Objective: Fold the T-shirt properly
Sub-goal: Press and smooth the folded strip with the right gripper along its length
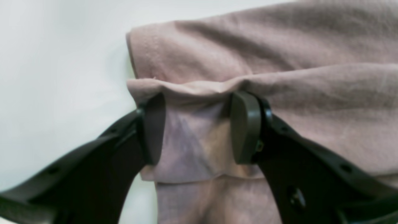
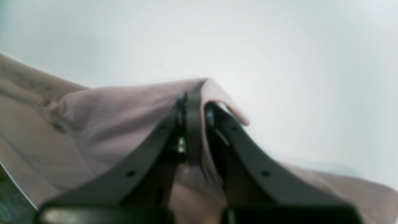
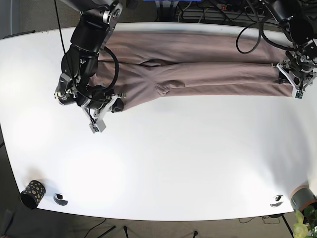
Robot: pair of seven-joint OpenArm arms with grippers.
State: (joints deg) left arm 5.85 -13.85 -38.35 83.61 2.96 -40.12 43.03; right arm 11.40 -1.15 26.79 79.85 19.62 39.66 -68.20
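Two end effectors work at opposite ends of one garment. The left end effector (image 1: 199, 127) has its jaws spread apart, straddling a bunched ridge of the T-shirt (image 1: 279, 62); the fabric sits between its pads (image 1: 245, 127) without being pinched, and folded layers of the mauve cloth lie above and to the right of it. Just to the left of that end effector the cloth ends at a hemmed edge, and bare white desk (image 1: 56, 77) begins there.

The right end effector (image 2: 199, 124) has its jaws nearly together, clamped on a thin fold of the T-shirt (image 2: 108, 124). A small flap of cloth curls over the top of the fingers (image 2: 192, 124), and the fabric drapes away to the left and below, with plain desk (image 2: 279, 62) beyond it.

From the base view, the T-shirt (image 3: 198, 64) lies as a long band along the far side of the desk (image 3: 173, 163), stretched between the right end effector (image 3: 106, 109) at one end and the left end effector (image 3: 295, 79) at the other. Well away from both, along the near desk edge, stand a dark speckled cup (image 3: 32, 193), two small round fittings (image 3: 60, 199) and a grey pot (image 3: 303, 197) with a plant beside it.
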